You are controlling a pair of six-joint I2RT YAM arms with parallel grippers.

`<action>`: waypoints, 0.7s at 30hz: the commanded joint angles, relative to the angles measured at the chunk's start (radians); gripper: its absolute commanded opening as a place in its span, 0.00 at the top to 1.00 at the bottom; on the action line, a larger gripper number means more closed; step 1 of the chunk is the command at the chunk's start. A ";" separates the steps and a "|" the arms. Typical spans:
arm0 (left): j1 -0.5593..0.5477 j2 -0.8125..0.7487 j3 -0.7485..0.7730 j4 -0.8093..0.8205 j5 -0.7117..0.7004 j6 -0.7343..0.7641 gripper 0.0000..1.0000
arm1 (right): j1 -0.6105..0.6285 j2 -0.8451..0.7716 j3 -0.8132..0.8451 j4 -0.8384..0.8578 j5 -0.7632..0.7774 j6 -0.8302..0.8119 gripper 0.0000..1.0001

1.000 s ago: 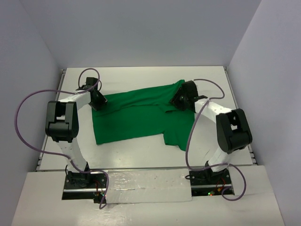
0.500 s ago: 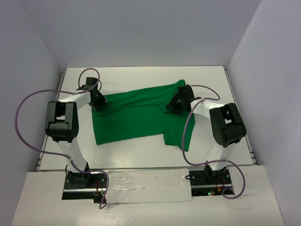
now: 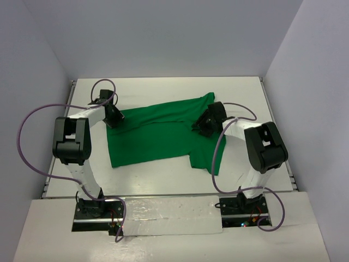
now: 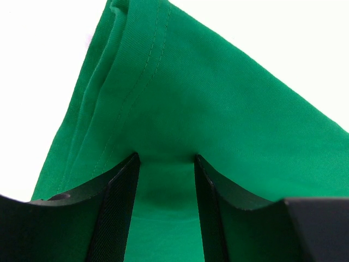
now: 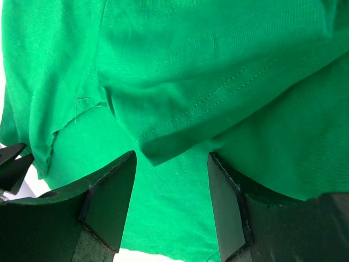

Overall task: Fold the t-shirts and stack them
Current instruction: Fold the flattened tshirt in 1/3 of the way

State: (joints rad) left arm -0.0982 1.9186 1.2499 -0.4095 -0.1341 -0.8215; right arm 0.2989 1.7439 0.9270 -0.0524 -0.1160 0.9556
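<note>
Over the last second the right gripper (image 3: 202,124) had drawn a little toward the near edge, and its forearm had swung in over the right side of the plain bright green short-sleeved cloth t-shirt (image 3: 152,136). The left arm had not shifted.

The t-shirt lay spread mostly flat across the middle of the flat white table (image 3: 163,90). Its long side ran left to right and its far edge slanted away toward the right. One flap reached down toward the near edge on the right.

In the right wrist view a folded, stitched hem (image 5: 212,98) crossed the cloth, its corner pointing down between the black fingers (image 5: 109,196). These stood well apart, one on either side, pinching nothing, with cloth lying beneath them.

The left gripper (image 3: 115,117) sat on the t-shirt's far-left corner. In its wrist view the fabric lay mostly flat between the parted fingers (image 4: 117,207), which were not clamping the cloth. A double-stitched hem (image 4: 150,49) ran away at upper left.

Looping purple cables (image 3: 41,114) trailed from both arms, and pale grey walls (image 3: 163,38) enclosed the table on three sides.
</note>
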 commanded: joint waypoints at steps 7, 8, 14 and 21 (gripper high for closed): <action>-0.005 0.007 0.022 -0.006 0.001 0.018 0.47 | 0.003 0.071 0.102 0.025 0.042 0.005 0.42; -0.005 0.007 0.022 -0.006 0.001 0.019 0.47 | 0.004 0.077 0.110 0.023 0.045 0.006 0.45; -0.005 0.007 0.020 -0.003 0.004 0.022 0.47 | 0.008 0.070 0.110 0.023 0.064 -0.001 0.91; -0.005 0.015 0.017 0.000 0.007 0.021 0.47 | 0.080 -0.076 0.029 -0.024 0.187 -0.057 0.91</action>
State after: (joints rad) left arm -0.0982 1.9186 1.2499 -0.4091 -0.1329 -0.8082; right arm 0.3327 1.7770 0.9838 -0.0587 -0.0220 0.9345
